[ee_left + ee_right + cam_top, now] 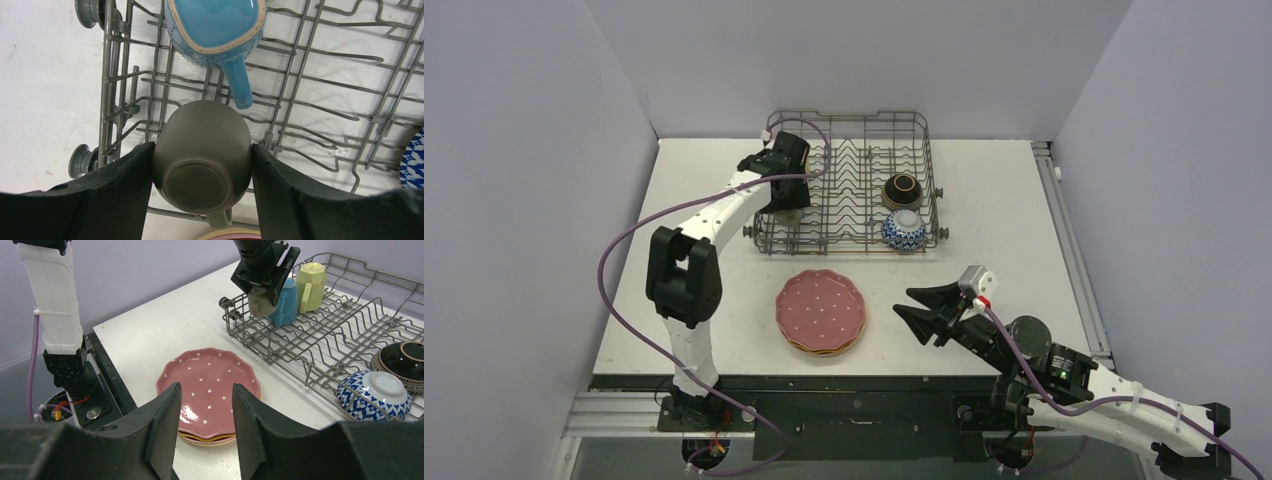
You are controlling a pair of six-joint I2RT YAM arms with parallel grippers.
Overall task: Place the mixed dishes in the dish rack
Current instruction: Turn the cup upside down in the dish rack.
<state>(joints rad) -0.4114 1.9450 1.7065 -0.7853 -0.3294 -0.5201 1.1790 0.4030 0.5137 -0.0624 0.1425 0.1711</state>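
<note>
White tabletop (704,200), plain lilac walls (854,60). Left pincer (201,150) gripped grey mug (205,125), base up, at rack's (844,115) near-left corner. Right pincer (205,388) stood open, empty, near stacked plates (821,308).

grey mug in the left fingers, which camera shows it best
Left wrist view: the grey mug sits large at lower centre, base towards the camera, gripped between both fingers. The right wrist view shows it small, side-on, partly covered by the fingers. The top view hides nearly all of it under the left arm.
</note>
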